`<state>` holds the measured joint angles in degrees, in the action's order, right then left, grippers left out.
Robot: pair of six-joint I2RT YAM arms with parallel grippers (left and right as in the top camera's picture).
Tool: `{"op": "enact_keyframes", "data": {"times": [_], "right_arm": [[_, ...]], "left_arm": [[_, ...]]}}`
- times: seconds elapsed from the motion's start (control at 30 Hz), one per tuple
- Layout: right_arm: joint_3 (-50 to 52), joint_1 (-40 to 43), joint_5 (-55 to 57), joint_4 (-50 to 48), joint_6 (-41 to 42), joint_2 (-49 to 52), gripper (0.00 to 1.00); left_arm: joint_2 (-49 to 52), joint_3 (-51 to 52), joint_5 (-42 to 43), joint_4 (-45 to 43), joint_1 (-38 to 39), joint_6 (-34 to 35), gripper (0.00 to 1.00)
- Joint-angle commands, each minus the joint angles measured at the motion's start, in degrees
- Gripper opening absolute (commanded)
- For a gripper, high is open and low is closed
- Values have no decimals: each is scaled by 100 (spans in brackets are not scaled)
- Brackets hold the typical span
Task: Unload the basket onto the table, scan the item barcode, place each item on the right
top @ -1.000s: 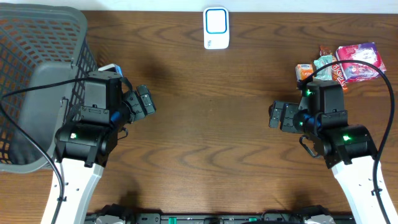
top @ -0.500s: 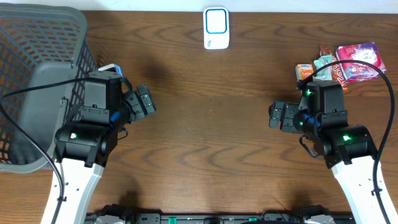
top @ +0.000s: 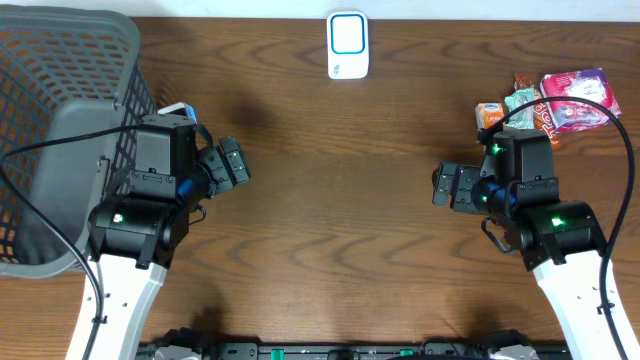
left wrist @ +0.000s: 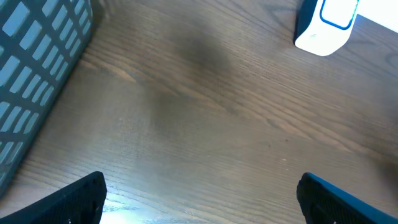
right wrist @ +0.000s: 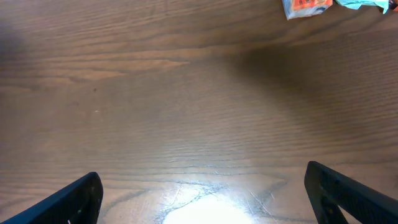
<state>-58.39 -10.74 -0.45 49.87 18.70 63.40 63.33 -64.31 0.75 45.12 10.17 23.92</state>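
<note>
A grey mesh basket [top: 130,50] fills the table's [top: 340,220] 9 to 10 o'clock edge, just beside the left arm. The white, blue-ringed scanner [top: 347,45] stands at 12 o'clock. Perhaps 4 snack packets [top: 570,98] lie heaped at 2 o'clock, an orange one [top: 489,114] nearest the right arm; their print is too small to read. The left gripper [top: 233,163] points toward 3 o'clock and the right gripper [top: 446,187] toward 9, both well above the wood with jaws spread wide, holding nothing.
</note>
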Motion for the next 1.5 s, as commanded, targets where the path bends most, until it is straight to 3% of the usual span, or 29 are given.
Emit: {"op": "enact_keyframes", "data": {"times": [0.0, 0.4, 0.47, 0.73, 0.9, 1.03, 1.47], "right_arm": [[-9, -7, 31, 22, 57, -151, 99], [-9, -7, 63, 28, 42, -1281, 99], [-9, 9, 601, 70, -74, -1733, 99], [-2, 87, 962, 319, -79, -2736, 99], [199, 210, 632, 2, -341, -3193, 99], [837, 223, 164, -776, -918, -3692, 99], [3648, 664, -483, -2730, -933, -5912, 99]], "left_arm": [[7, -37, -33, 9, -24, -74, 98], [7, -37, -33, 9, -24, -74, 98], [7, -37, -33, 9, -24, -76, 98], [7, -37, -33, 9, -24, -74, 98], [7, -37, -33, 9, -24, -74, 98], [7, -37, -33, 9, -24, -74, 98], [7, -37, -33, 9, -24, -74, 98]]}}
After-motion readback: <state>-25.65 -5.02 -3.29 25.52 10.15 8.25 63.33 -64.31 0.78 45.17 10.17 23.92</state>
